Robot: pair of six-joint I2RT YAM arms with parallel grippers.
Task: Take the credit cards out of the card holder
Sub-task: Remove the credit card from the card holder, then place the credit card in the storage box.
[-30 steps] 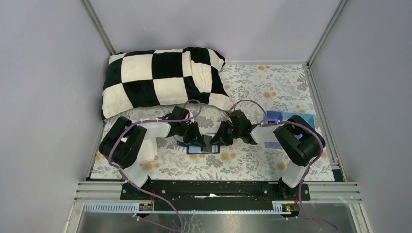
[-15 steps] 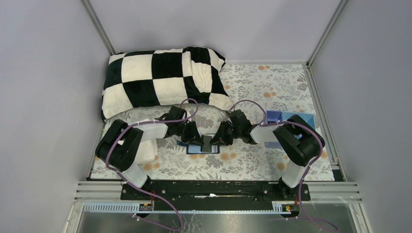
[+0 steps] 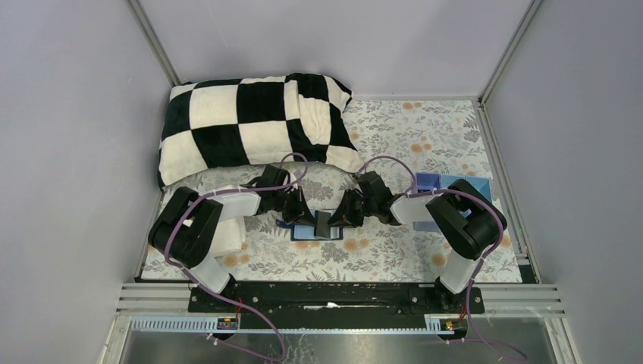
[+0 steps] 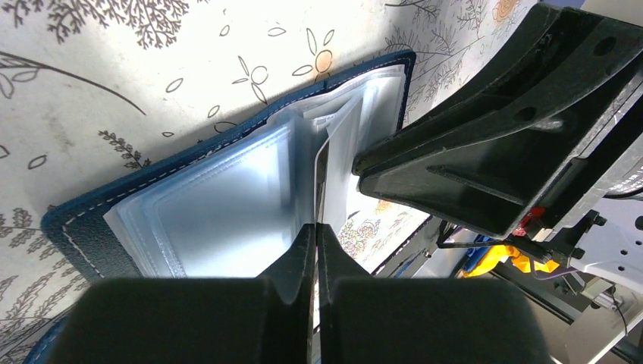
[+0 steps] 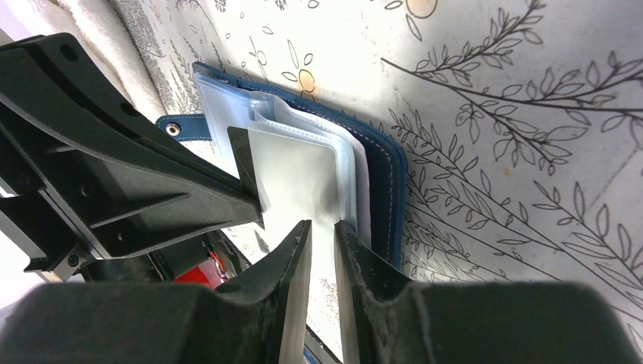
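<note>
Two robot arms work a navy card holder (image 4: 79,224) lying open, spine flat, on a floral cloth (image 3: 394,254), with a checkered pillow (image 3: 243,125) beyond the holder and a blue tray (image 3: 455,183) off to its right. The holder sits directly between the two grippers, which close in on it from opposite sides. The left gripper (image 4: 316,227) has its jaws pressed fully together at the holder's middle, pinching the edge of one thin leaf (image 5: 296,171) that stands up from the stack of clear sleeves (image 4: 220,212); whether that leaf is a card or only a plastic pocket cannot be told. The right gripper (image 5: 322,227) meets the same leaf from the holder's other side, its jaws a narrow gap apart with pale plastic running into the gap, though whether they press on it is unclear. The pairing looks deliberate: one arm steadies the floppy pages so the other can tease a card free. The holder's closure tab (image 5: 186,129) lies undone on the cloth at its left edge. No card shows loose around the holder, so the job appears to be at its opening step.
</note>
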